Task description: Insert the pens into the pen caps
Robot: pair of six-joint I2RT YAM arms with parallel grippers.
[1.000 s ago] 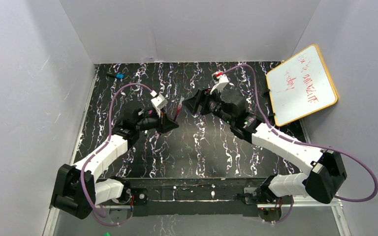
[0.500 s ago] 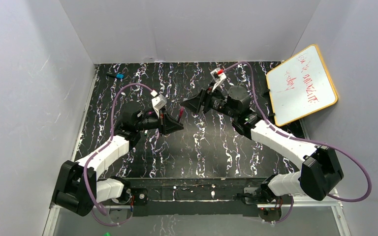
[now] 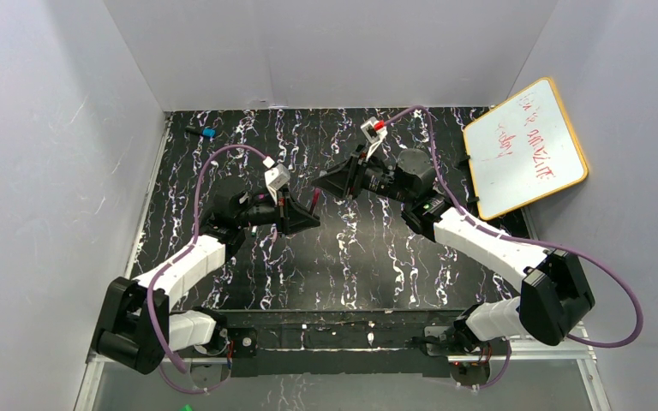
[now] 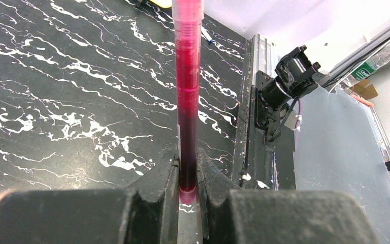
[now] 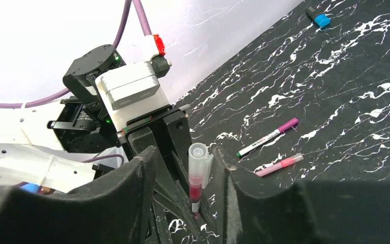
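My left gripper [image 4: 188, 175] is shut on the lower end of a red pen [image 4: 188, 96] and holds it above the table, pointing at the right gripper. In the right wrist view the pen [image 5: 195, 187] wears a clear cap [image 5: 198, 158] on its far end. My right gripper [image 5: 185, 153] is open, its fingers standing apart on either side of the cap without touching it. In the top view the left gripper [image 3: 297, 217], the pen [image 3: 315, 199] and the right gripper [image 3: 323, 181] meet at mid-table.
A whitish pen with a green tip and magenta cap [image 5: 267, 137] and a pink pen [image 5: 279, 164] lie on the black marbled table. The small blue-and-black item [image 3: 203, 133] lies far left. A whiteboard [image 3: 524, 147] leans at the right wall.
My right gripper has moved left and closed in round the pen's capped end. My left gripper has tilted the pen slightly and still holds it.
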